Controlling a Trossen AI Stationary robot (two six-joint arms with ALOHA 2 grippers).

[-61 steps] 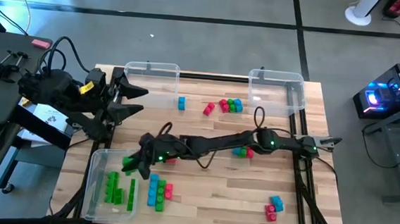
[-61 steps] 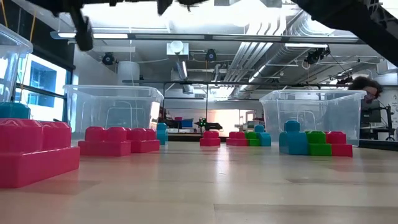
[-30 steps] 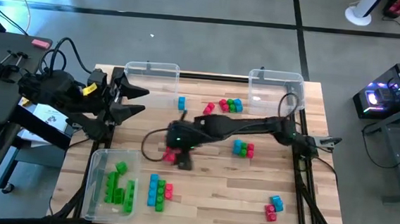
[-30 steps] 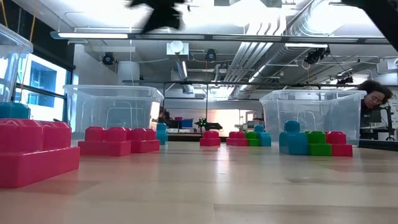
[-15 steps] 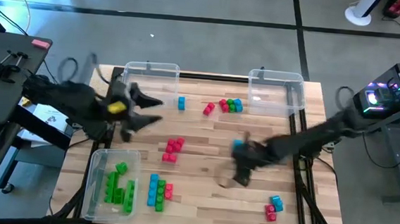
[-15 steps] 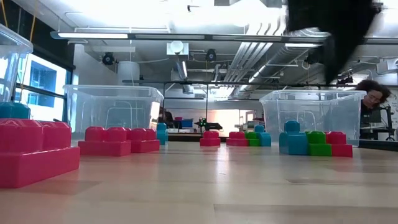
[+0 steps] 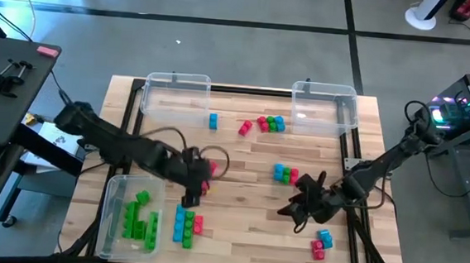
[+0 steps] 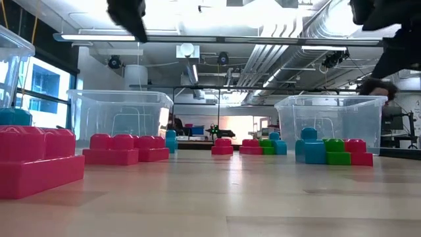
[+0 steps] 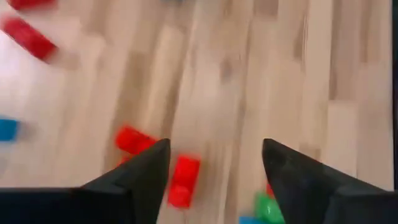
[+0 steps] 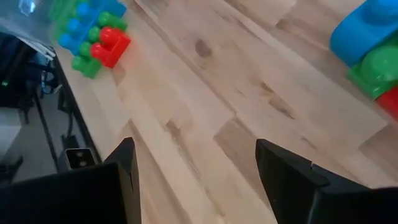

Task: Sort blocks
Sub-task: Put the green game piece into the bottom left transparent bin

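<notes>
Red, green and blue blocks lie scattered on the wooden table. My left gripper (image 7: 191,191) hangs open, tipped down, over the table's middle beside a few red blocks (image 7: 205,172); in its wrist view those red blocks (image 9: 183,180) lie by one finger, untouched. My right gripper (image 7: 296,212) stands open above bare wood toward the right, between a blue-green-red clump (image 7: 284,175) and a blue-red clump (image 7: 321,242). Its wrist view shows only wood between the fingers (image 10: 124,168). Green blocks (image 7: 139,216) lie in the near-left clear bin (image 7: 113,191).
Two clear bins stand at the far edge, one left (image 7: 175,94) and one right (image 7: 326,105). Between them lie a blue block (image 7: 212,122), a red block (image 7: 245,128) and a mixed clump (image 7: 271,123). A blue column with a red block (image 7: 185,225) lies beside the near-left bin.
My right gripper has swung from over the near-left bin toward the table's right edge and a little nearer, rolling as it went. My left gripper has left its place at the left edge, gone right and down toward the red blocks, and tipped downward.
</notes>
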